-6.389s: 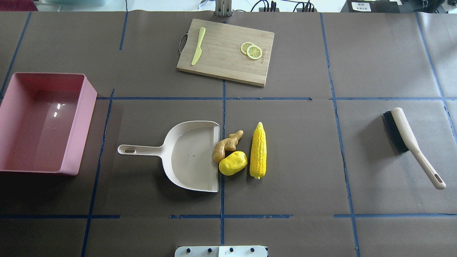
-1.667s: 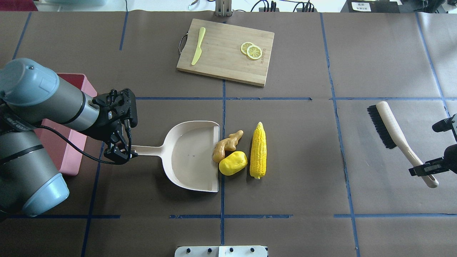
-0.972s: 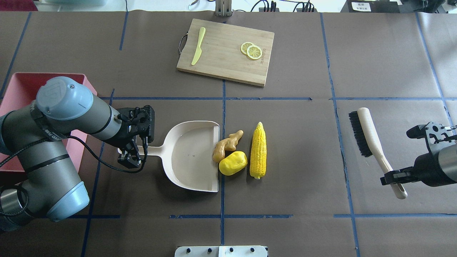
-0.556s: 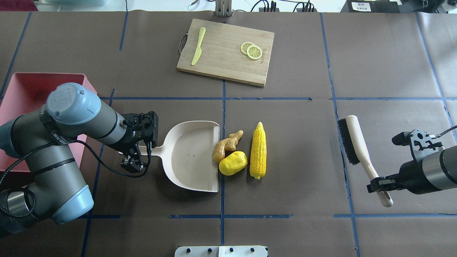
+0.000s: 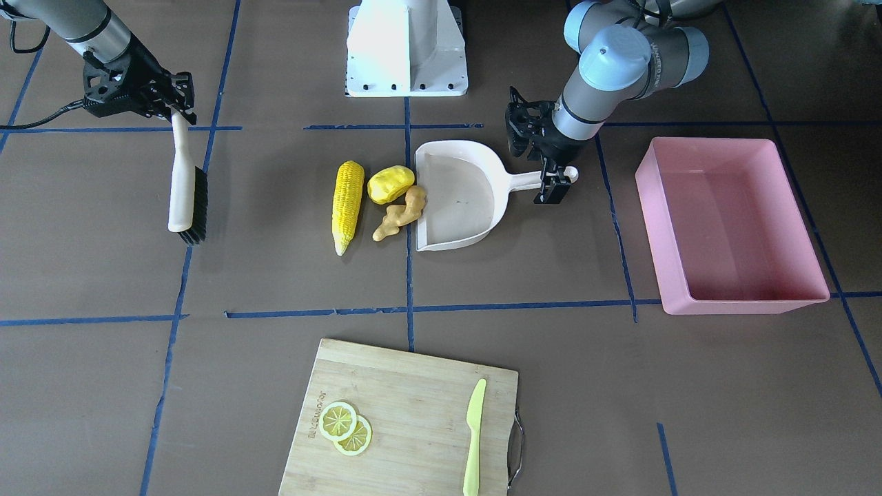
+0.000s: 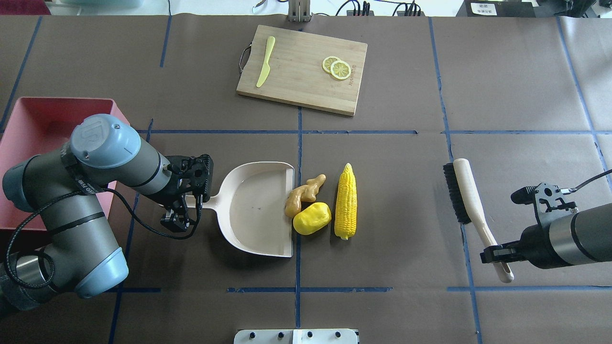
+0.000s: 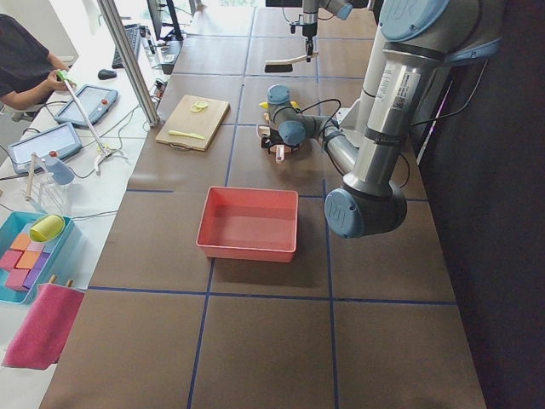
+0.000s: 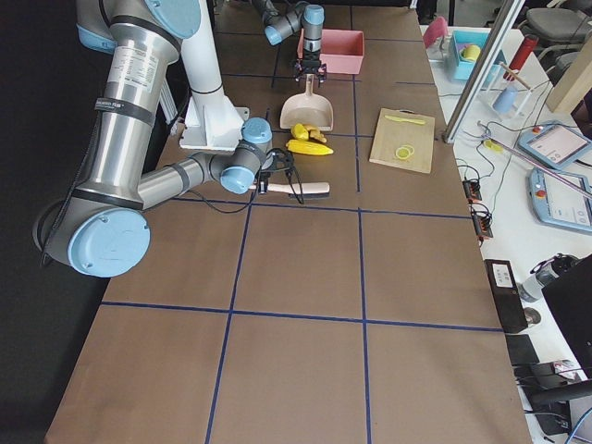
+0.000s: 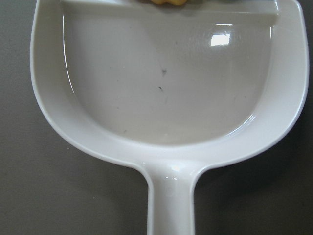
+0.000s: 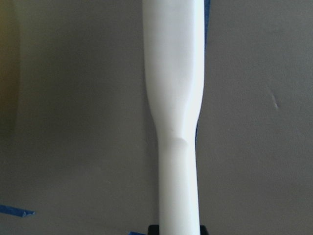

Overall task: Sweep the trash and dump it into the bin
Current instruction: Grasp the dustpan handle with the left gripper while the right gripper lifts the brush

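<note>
The corn cob (image 6: 345, 201), the yellow potato lump (image 6: 311, 218) and the ginger root (image 6: 304, 192) lie at the open lip of the cream dustpan (image 6: 258, 210); the ginger touches the lip. My left gripper (image 6: 184, 208) straddles the dustpan's handle (image 9: 171, 205); it is open, not clamped. My right gripper (image 6: 497, 253) is shut on the brush (image 6: 466, 200), held by its handle (image 10: 176, 122) to the right of the corn, bristles facing the trash. The pink bin (image 6: 28, 119) stands at the far left, partly behind my left arm.
A wooden cutting board (image 6: 302, 69) with lemon slices (image 6: 336, 68) and a lime-green knife (image 6: 266, 61) lies at the table's far middle. The robot's white base (image 5: 406, 48) stands on the near side. A person (image 7: 25, 64) sits beyond the table's far edge.
My right gripper has carried the brush left, toward the corn. My left gripper has come in over the dustpan handle and stopped. The dustpan and the trash have not moved.
</note>
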Controlling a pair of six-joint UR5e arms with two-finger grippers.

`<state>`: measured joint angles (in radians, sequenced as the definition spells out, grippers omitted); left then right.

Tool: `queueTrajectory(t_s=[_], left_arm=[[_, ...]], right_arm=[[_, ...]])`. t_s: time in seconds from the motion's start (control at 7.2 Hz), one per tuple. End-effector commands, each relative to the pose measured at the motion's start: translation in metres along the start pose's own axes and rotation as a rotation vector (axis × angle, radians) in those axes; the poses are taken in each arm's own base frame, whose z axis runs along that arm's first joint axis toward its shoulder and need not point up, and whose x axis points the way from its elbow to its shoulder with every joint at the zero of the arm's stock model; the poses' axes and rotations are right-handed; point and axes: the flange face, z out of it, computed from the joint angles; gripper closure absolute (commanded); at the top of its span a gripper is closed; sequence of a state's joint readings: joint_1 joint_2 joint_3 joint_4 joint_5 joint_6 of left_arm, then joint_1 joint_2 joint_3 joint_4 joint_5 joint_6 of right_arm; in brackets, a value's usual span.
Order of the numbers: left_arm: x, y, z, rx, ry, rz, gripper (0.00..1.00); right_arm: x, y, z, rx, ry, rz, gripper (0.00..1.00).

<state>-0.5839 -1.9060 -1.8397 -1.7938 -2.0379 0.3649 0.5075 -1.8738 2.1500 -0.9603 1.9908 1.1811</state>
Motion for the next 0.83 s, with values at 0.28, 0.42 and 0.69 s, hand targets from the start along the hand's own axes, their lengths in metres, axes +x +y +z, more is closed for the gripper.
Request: queueTrajectory(t_s=[0.28, 0.42, 0.69], left_arm=[[0.002, 0.005, 0.009, -0.018, 0.008, 0.000, 0.09], [0.002, 0.006, 0.012, -0.034, -0.020, 0.020, 0.25], [0.005, 0.001, 0.008, -0.066, -0.032, 0.039, 0.51]], right_arm=[[-0.013, 0.004, 0.004, 0.014, -0.007, 0.031, 0.99], [-0.018, 0.005, 0.007, 0.016, -0.011, 0.037, 0.98], [-0.031, 0.007, 0.012, 0.026, -0.020, 0.050, 0.98]])
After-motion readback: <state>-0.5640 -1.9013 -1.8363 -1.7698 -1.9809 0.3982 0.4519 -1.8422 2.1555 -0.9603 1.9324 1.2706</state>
